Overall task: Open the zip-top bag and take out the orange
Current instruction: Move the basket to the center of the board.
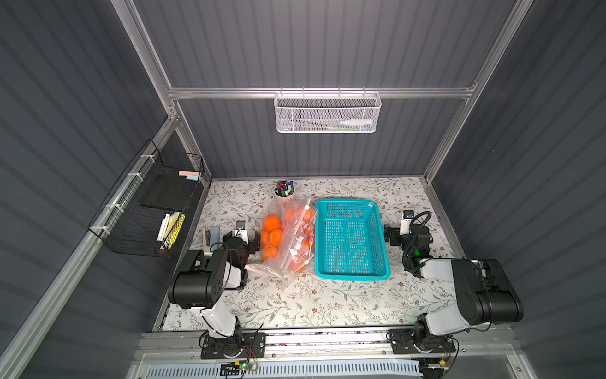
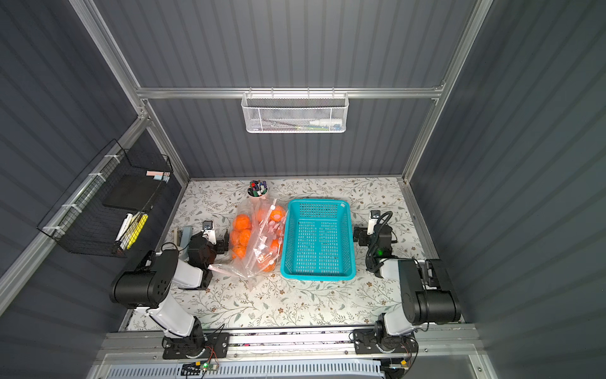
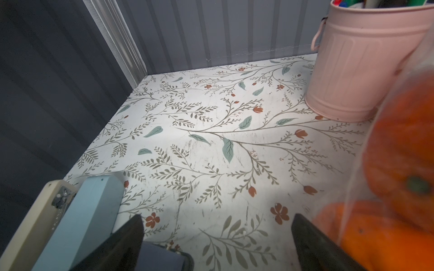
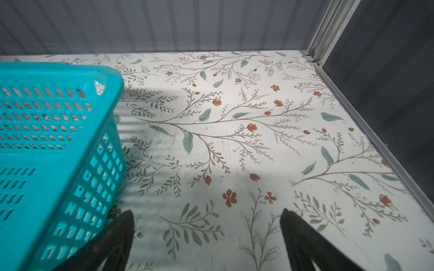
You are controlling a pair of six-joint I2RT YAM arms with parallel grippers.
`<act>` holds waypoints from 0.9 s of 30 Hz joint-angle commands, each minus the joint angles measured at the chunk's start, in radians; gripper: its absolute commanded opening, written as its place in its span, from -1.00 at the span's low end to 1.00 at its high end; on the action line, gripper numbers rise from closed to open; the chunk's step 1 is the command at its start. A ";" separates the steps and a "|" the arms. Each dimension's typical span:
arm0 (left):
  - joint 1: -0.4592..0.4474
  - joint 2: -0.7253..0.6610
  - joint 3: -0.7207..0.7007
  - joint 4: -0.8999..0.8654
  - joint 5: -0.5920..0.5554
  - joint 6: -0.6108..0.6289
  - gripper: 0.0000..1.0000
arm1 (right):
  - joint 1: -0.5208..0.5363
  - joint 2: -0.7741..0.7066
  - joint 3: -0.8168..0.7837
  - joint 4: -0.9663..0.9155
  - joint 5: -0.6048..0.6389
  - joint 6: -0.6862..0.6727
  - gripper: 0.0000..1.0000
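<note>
On the floral table [image 1: 328,302], the teal basket [image 1: 347,205] sits just beside the crumpled zip-top bag [image 1: 296,249], whose plastic blurs several oranges [image 1: 272,222]; its seal is hard to make out. The left gripper [image 3: 217,217], beside the bag, and right gripper [image 4: 206,211], beside the basket, gape wide, empty, fingers cut off

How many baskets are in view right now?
3: a teal basket on the table, a white mesh basket on the back rail, a black wire basket on the left wall.

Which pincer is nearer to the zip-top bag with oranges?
Left. The left pincer sits open right beside the bag; the right pincer is across the blue basket from it.
</note>
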 commanded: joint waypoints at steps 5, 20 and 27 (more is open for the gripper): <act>0.002 0.002 0.015 -0.020 0.010 -0.010 0.99 | -0.009 0.002 0.011 0.000 -0.006 0.009 0.98; -0.005 -0.446 0.220 -0.705 -0.170 -0.398 0.99 | -0.019 -0.408 0.293 -0.762 0.060 0.224 0.92; -0.005 -0.481 0.545 -1.021 0.306 -0.467 0.99 | -0.011 -0.489 0.397 -1.169 -0.236 0.371 0.67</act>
